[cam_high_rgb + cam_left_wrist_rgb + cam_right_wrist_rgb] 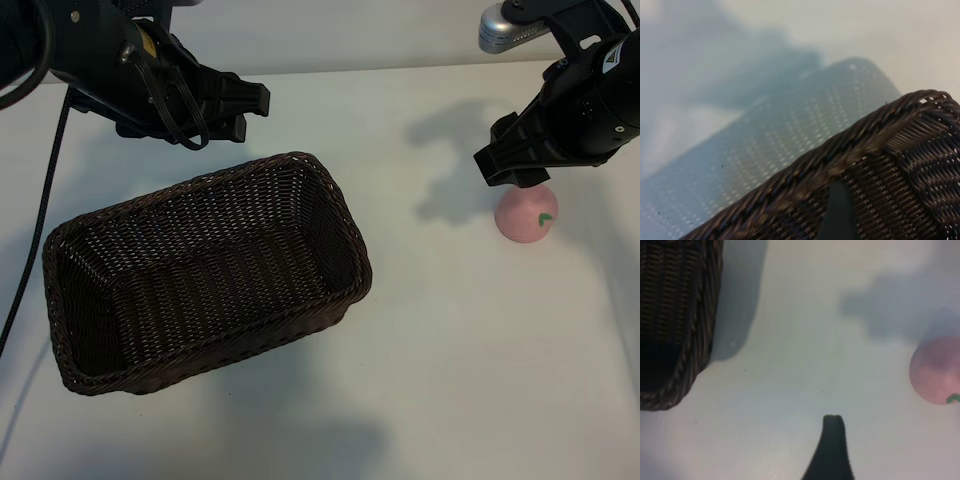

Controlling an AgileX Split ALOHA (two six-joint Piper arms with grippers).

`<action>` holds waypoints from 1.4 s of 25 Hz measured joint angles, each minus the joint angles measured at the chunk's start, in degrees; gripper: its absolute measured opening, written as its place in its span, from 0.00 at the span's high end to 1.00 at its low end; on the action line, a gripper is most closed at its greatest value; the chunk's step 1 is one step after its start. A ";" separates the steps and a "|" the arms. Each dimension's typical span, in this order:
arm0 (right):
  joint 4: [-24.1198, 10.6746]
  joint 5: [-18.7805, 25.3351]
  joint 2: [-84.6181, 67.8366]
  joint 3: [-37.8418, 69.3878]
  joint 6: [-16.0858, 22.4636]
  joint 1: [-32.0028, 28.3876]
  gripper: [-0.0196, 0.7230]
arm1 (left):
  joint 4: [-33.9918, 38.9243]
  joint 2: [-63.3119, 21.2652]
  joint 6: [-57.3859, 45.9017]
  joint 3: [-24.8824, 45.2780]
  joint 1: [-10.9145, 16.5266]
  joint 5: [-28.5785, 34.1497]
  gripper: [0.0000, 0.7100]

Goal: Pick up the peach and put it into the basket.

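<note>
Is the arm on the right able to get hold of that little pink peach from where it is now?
Probably yes. The right gripper hovers open well above the table, off to one side of the peach, which sits alone on the white table, well apart from the basket. Nothing lies between them.

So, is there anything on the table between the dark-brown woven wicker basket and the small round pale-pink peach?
Nothing: between the dark-brown woven wicker basket and the small round pale-pink peach lies only bare white table, seen in the exterior and right wrist views.

Bright, even light from above. Soft grey arm shadows on white table [450, 330]. Basket [205, 270] throws dotted shadow in left wrist view. Both wrist views blurry; peach [936, 370] fuzzy at edge.
</note>
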 joint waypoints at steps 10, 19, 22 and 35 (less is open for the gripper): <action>0.00 0.00 0.00 0.00 0.00 0.00 0.18 | 0.00 0.00 0.00 0.00 0.00 -0.06 0.17; 0.00 -0.95 0.00 0.00 0.00 0.00 0.18 | 6.73 -2.44 -5.69 0.00 0.00 10.23 0.17; 0.00 -1.52 0.00 0.00 0.00 0.00 0.18 | 10.57 -6.86 -8.69 0.71 0.00 13.11 0.17; 0.00 -1.66 0.00 0.00 0.00 0.00 0.18 | 18.23 -21.73 -27.78 25.34 0.00 11.02 0.17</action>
